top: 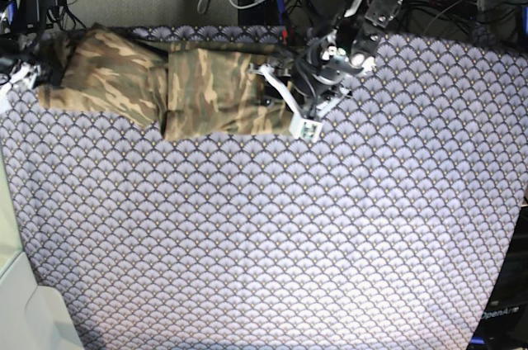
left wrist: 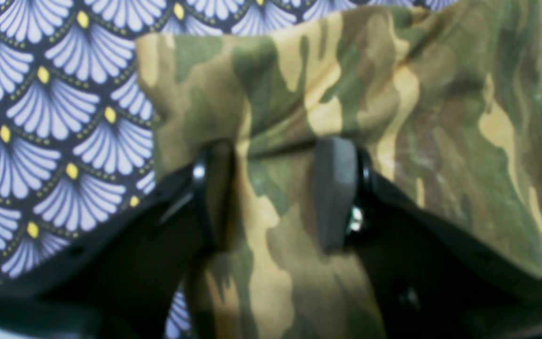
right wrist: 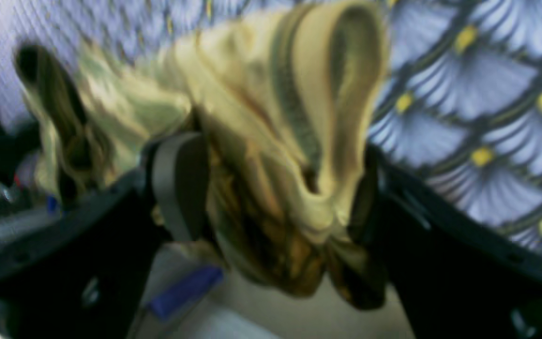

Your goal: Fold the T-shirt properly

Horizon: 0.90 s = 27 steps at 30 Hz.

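Base view shows the near part of the bench [top: 272, 267] bare, nothing on its purple scalloped cloth [top: 247, 226]. Further back, along the far edge, the T-shirt [top: 206, 90] lies in a long strip running across the bench, already doubled lengthwise by the look of it.

The left hand [top: 285, 90] sits at one end of that strip. From its wrist camera, the left hand [left wrist: 275, 188] has a fold of the shirt running between its two pads [left wrist: 334, 193], spread rather than pinched.

The right hand [right wrist: 275, 188] is at the other end, out by the far corner, barely visible from the base view. Its own camera, though blurred, shows a thick bunch of the T-shirt [right wrist: 271, 155] between its open fingers, not yet gripped, with the bench edge and floor below it.

I'd judge the step in hand is bringing the two ends together for a crosswise fold. To do it well, both hands should lift only enough to clear the cloth, keep the strip taut so the layers don't slide apart, and carry one end straight over the other so the edges line up. The bunched right end looks likely to land crumpled unless it is spread flat.
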Each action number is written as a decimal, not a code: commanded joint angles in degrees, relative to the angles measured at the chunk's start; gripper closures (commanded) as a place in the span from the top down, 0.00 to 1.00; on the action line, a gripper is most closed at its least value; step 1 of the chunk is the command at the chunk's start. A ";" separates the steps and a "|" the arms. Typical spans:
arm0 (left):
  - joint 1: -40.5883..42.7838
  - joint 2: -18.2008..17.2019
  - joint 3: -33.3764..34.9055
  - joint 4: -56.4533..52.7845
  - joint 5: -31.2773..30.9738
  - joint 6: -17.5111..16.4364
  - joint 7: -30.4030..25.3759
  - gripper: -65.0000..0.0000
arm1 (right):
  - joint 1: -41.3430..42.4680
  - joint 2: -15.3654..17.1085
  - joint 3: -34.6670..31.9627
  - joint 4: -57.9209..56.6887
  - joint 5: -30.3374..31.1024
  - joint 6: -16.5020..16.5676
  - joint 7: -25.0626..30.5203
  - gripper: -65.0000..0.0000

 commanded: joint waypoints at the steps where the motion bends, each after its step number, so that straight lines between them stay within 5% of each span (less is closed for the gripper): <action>1: 0.50 -0.50 -0.14 -0.19 0.92 1.37 3.14 0.44 | -0.28 1.35 0.29 2.61 2.97 -0.05 0.86 0.68; 19: 0.85 -0.50 -0.14 -0.62 0.92 1.45 3.14 0.44 | -0.55 -1.64 0.46 5.33 5.70 -0.05 0.86 0.68; 27: 0.41 -0.41 -0.14 -0.71 0.92 1.45 3.14 0.44 | -1.16 -2.34 -6.39 5.42 14.05 -0.05 0.86 0.68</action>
